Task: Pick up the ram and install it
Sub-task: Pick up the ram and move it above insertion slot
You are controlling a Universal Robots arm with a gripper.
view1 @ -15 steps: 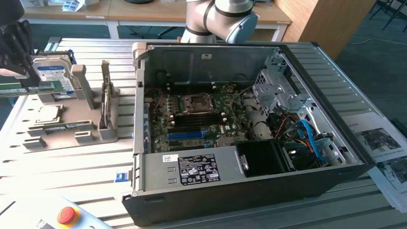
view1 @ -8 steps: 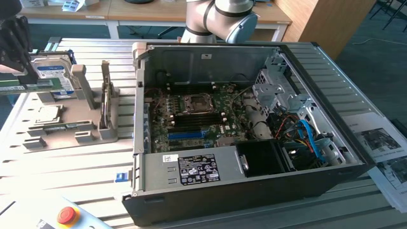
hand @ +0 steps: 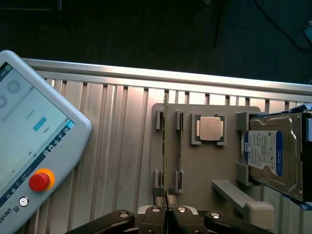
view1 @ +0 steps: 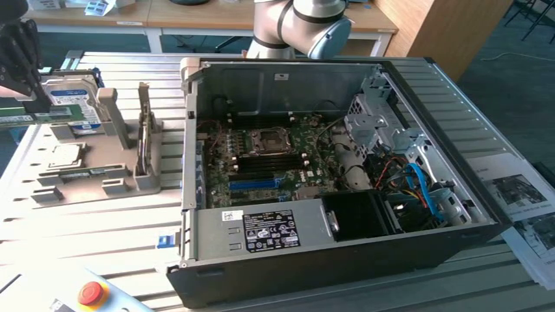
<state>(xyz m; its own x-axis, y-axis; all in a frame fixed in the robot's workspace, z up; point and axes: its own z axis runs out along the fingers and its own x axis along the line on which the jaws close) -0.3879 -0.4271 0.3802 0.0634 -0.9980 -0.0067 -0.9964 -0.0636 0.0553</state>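
My gripper [view1: 38, 104] hangs above the grey fixture plate [view1: 87, 156] at the exterior view's left. It is shut on the ram [view1: 65, 117], a long green stick lifted clear of the plate. In the wrist view the gripper [hand: 166, 196] pinches the ram [hand: 165, 146], which runs away from the fingertips as a thin edge-on line. A second green stick [hand: 179, 146] stays in its holder beside it and lies low on the plate [view1: 87, 172]. The open computer case [view1: 485, 214] shows the motherboard with its blue slot [view1: 256, 184].
On the fixture plate sit a CPU [hand: 209, 128] and a blue-labelled hard drive [hand: 270, 156]. A tall thin piece [view1: 143, 130] stands upright between plate and case. The teach pendant [hand: 29, 146] with its red button lies near the table's front; papers [view1: 520, 195] lie beyond the case.
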